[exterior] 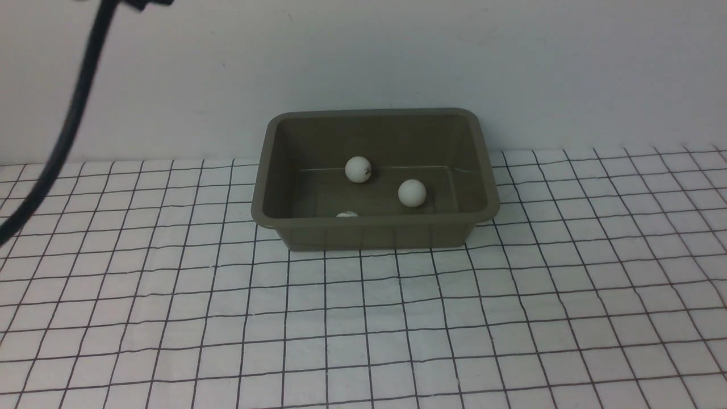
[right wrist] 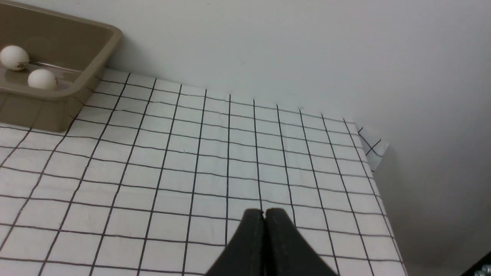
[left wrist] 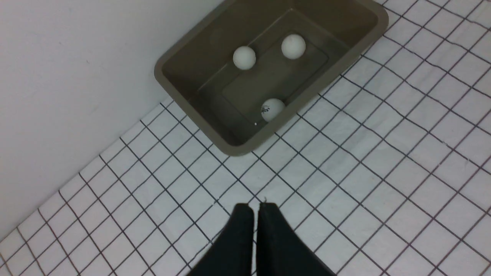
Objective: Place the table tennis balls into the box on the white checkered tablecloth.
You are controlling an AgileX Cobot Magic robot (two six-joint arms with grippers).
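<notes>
White checkered tablecloth (exterior: 363, 329) open on three sides of the box (exterior: 375, 233) by the wall (exterior: 397, 57), balls (exterior: 412, 193) inside; both jaws closed, empty.

Front camera facing wall (exterior: 363, 57), wrist cameras angled down, box (exterior: 375, 236) shared

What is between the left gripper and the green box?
Just bare checkered tablecloth lies between the left gripper and the box, as the left wrist view shows.

Tablecloth (exterior: 363, 329) before box (exterior: 375, 236) bare — wall (exterior: 363, 57) close behind, cable (exterior: 74, 113) crossing left.
</notes>
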